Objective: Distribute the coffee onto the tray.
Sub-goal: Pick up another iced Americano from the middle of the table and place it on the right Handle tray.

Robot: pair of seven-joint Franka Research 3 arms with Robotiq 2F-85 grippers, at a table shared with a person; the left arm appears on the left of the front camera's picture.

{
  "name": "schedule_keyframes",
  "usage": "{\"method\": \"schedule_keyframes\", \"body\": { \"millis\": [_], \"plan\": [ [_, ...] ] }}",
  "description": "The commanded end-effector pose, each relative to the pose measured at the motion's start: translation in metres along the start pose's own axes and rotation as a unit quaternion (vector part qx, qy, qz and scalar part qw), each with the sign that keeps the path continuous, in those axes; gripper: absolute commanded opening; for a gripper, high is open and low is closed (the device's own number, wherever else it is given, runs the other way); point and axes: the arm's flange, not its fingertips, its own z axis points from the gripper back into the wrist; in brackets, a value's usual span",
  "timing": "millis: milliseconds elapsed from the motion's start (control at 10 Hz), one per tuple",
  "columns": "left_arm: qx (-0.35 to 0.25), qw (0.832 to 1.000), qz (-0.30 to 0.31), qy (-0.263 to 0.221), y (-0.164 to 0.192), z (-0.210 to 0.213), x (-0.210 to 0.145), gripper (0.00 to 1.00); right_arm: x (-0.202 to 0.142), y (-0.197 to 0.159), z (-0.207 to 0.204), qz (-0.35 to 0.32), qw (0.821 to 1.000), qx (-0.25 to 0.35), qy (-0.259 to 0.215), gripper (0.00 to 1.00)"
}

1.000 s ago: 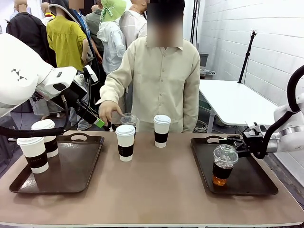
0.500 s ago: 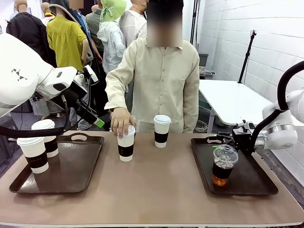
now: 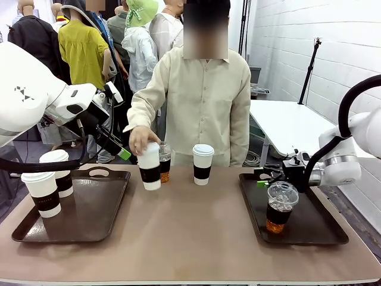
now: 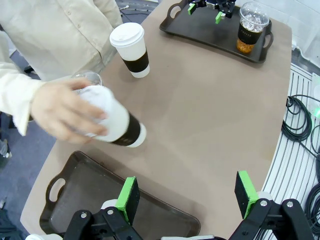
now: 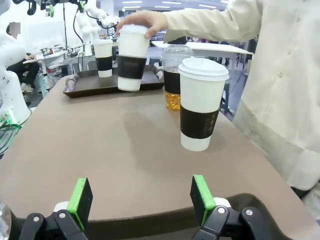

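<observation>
A person's hand (image 3: 138,138) holds a white paper cup (image 3: 150,167) with a dark band, tilted just above the table; the cup (image 4: 117,127) lies ahead of my open left gripper (image 4: 187,192). Behind it stands a clear dome-lidded cup (image 3: 165,159) of amber liquid, and beside that a second white cup (image 3: 202,164). My left gripper (image 3: 122,152) hangs above the far edge of the left tray (image 3: 113,205), where two white cups (image 3: 44,193) stand. My right gripper (image 3: 263,177) is open and empty over the right tray (image 3: 309,229), left of a clear cup (image 3: 281,207). It faces the white cup (image 5: 200,105).
The person stands at the far side, one arm reaching over the table's middle. Bare tabletop (image 3: 190,232) lies between the two trays. Cables (image 4: 300,125) hang off the table's edge. A white side table (image 3: 292,128) stands at the back right.
The person's hand came down on the white cup, gripped it and carried it left, tilted. My right gripper drew away from the clear cup toward the tray's far left corner. The left arm stayed put.
</observation>
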Motion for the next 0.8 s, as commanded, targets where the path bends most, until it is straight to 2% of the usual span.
{"method": "schedule_keyframes", "body": {
  "millis": [0,700],
  "plan": [
    [-0.003,1.000,-0.002,-0.003,0.002,0.000,-0.001,1.00,0.005,-0.020,-0.014,-0.006,1.000,0.011,-0.003,1.00],
    [-0.003,1.000,-0.002,-0.003,0.002,0.000,-0.001,1.00,0.015,-0.055,-0.047,-0.005,1.000,0.004,-0.010,1.00]
  ]
}}
